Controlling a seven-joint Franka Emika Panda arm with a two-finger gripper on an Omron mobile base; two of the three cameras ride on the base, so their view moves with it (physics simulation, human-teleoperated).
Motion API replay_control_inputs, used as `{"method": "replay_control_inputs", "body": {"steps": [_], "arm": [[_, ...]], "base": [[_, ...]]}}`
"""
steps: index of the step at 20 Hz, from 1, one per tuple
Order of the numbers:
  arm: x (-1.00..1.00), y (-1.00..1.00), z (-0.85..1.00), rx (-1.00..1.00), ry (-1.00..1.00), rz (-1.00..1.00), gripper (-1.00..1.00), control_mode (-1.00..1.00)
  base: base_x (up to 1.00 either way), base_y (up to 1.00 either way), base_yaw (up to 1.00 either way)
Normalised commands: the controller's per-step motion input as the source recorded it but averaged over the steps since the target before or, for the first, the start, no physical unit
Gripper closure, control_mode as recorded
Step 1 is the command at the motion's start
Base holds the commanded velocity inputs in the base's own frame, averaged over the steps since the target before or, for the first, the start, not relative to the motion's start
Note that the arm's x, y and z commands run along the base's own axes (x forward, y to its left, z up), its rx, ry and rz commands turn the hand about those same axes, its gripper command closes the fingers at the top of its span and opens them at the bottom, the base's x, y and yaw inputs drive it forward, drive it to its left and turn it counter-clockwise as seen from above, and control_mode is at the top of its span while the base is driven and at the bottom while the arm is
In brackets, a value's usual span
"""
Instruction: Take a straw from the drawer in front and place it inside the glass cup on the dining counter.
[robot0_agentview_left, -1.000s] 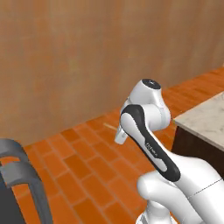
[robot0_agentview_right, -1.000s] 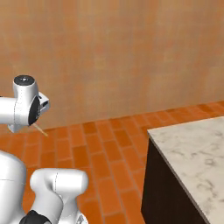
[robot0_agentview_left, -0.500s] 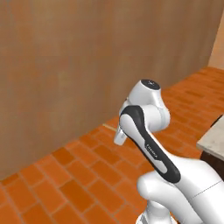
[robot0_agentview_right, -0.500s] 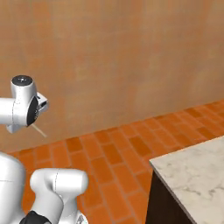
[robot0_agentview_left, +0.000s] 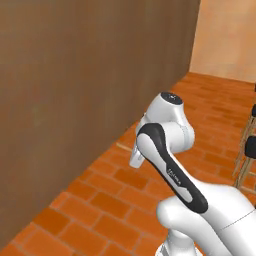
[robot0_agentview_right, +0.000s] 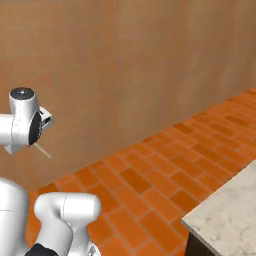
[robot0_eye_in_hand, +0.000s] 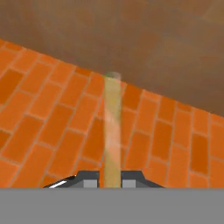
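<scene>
The fingers (robot0_eye_in_hand: 112, 178) are clamping the straw (robot0_eye_in_hand: 112, 127), a thin, straight, tan stick projecting forward from between them, held in the air above the orange brick floor (robot0_eye_in_hand: 52, 109). In the right base view, the straw (robot0_agentview_right: 43, 150) is slanting downward beside the hand.

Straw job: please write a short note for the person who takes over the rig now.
Claw: shut on the straw, which sticks out straight ahead of the fingertips.
Straw also seen beside the hand, above the brick floor, near the brown wall.
A corner of the dining counter lies at lower right of the right base view.
Done: straw taken.
Left: reach the counter, find the cup, put the straw in.
</scene>
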Motion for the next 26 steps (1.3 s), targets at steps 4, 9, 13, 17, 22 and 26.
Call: {"method": "replay_control_inputs", "body": {"steps": [4, 9, 13, 17, 22, 26], "arm": [[0.00, 0.00, 0.00, 0.00, 0.00, 0.00, 1.00, 1.00], [0.00, 0.00, 0.00, 0.00, 0.00, 0.00, 1.00, 1.00], [0.00, 0.00, 0.00, 0.00, 0.00, 0.00, 1.00, 1.00], [0.00, 0.00, 0.00, 0.00, 0.00, 0.00, 1.00, 1.00], [0.00, 0.00, 0.00, 0.00, 0.00, 0.00, 1.00, 1.00], [0.00, 0.00, 0.00, 0.00, 0.00, 0.00, 1.00, 1.00]], "base": [[0.93, 0.47, -0.52], [0.90, 0.55, -0.55], [0.89, 0.62, -0.55], [0.87, 0.52, -0.54], [0.81, 0.43, -0.58], [0.73, 0.41, -0.63]]}}
